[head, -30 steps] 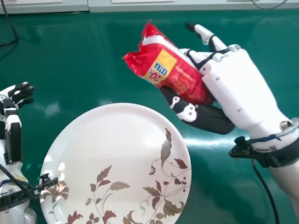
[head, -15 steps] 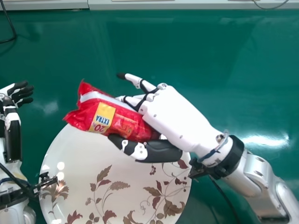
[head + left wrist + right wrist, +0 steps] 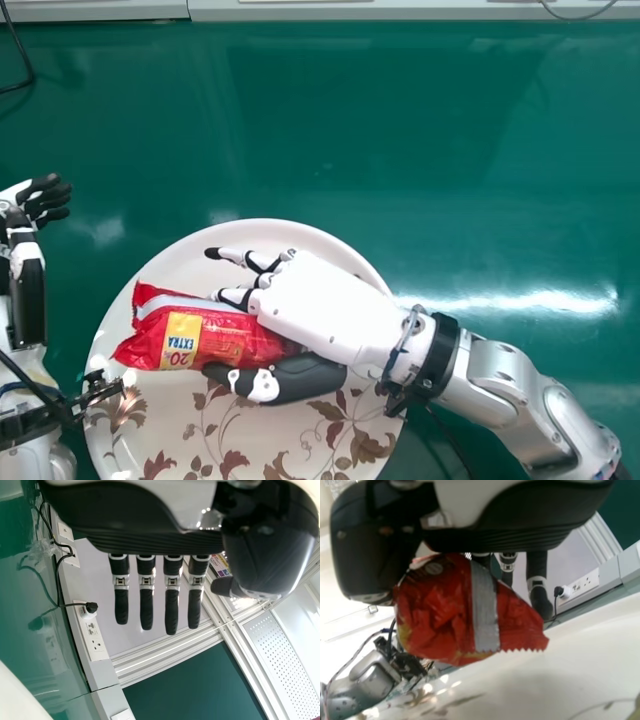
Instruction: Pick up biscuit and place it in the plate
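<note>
My right hand (image 3: 320, 305) is over the plate (image 3: 300, 440) in the head view, its thumb and some fingers pinching the red biscuit packet (image 3: 225, 340). The packet lies level over the plate's left and middle part; whether it touches the plate I cannot tell. In the right wrist view the packet (image 3: 445, 610) sits against the thumb side of the right hand (image 3: 520, 525), above the pale plate (image 3: 555, 665). My left hand (image 3: 42, 200) rests at the far left, away from the plate, and its fingers hang straight in the left wrist view (image 3: 146, 600).
The green table (image 3: 400, 150) spreads behind and to the right of the plate. A black cable (image 3: 25, 60) lies at the back left corner. Part of the left wrist's bracket (image 3: 95, 390) reaches over the plate's left rim.
My right hand has carried the packet leftward and toward the robot, from above and right of the plate to over it, turning the packet nearer to level. The left hand has stayed put.
</note>
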You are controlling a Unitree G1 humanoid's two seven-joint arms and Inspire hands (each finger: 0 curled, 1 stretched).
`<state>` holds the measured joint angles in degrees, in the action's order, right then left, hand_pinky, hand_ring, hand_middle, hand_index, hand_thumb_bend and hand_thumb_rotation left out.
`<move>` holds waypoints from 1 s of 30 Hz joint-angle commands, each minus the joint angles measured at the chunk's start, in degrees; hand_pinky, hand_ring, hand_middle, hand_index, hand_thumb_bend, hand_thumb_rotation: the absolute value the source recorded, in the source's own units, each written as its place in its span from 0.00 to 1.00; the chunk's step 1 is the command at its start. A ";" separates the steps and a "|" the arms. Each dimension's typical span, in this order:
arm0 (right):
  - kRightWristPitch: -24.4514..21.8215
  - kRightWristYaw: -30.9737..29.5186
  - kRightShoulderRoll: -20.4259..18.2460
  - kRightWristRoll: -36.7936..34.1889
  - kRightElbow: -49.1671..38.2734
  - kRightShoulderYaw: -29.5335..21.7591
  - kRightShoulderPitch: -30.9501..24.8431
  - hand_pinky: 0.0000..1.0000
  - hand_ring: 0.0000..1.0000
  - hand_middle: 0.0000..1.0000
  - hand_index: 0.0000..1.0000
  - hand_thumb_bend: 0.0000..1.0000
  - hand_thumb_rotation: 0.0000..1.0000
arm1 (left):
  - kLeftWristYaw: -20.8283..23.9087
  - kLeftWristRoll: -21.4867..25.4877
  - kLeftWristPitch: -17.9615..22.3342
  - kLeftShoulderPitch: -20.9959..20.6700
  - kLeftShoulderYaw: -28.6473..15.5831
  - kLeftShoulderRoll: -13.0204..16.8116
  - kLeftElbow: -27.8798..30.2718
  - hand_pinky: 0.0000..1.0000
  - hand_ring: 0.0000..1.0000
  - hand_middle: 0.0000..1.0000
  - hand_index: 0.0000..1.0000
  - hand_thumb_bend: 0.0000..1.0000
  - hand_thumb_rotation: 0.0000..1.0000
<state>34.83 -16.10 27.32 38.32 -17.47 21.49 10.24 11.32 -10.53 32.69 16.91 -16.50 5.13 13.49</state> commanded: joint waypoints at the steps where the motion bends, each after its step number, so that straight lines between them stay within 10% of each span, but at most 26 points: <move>1: -0.12 -1.89 1.06 -1.07 -0.48 0.62 -1.07 0.15 0.38 0.44 0.52 0.51 0.00 | 0.01 0.03 0.57 1.67 0.55 -0.95 -1.68 0.67 0.71 0.69 0.72 0.10 0.15; 8: 0.25 -2.21 1.36 -1.54 -1.03 -1.00 -1.19 0.21 0.38 0.45 0.54 0.51 0.00 | 0.17 -0.33 0.43 1.54 0.49 -0.91 -1.94 0.69 0.71 0.70 0.73 0.11 0.16; 11: -0.86 -5.25 3.04 -1.52 -2.68 -1.47 -0.55 0.39 0.57 0.66 0.69 0.68 0.42 | 0.13 -0.19 0.49 1.41 0.48 -0.88 -2.06 0.67 0.71 0.69 0.73 0.11 0.18; 14: -0.50 -5.22 3.53 -0.93 -3.27 -2.06 -0.16 0.58 0.75 0.80 0.82 0.82 0.62 | -0.15 0.36 0.60 1.25 0.44 -0.64 -2.29 0.66 0.71 0.70 0.73 0.10 0.17; 30: -0.89 -1.86 2.22 1.27 -3.66 -4.74 0.00 0.69 0.82 0.86 0.84 0.89 0.70 | -0.39 0.63 1.05 0.99 0.06 -0.05 -2.71 0.69 0.72 0.70 0.72 0.10 0.10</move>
<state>33.63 -19.47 30.15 39.46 -20.75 17.52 10.55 11.24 -9.97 33.35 16.63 -16.56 5.31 12.85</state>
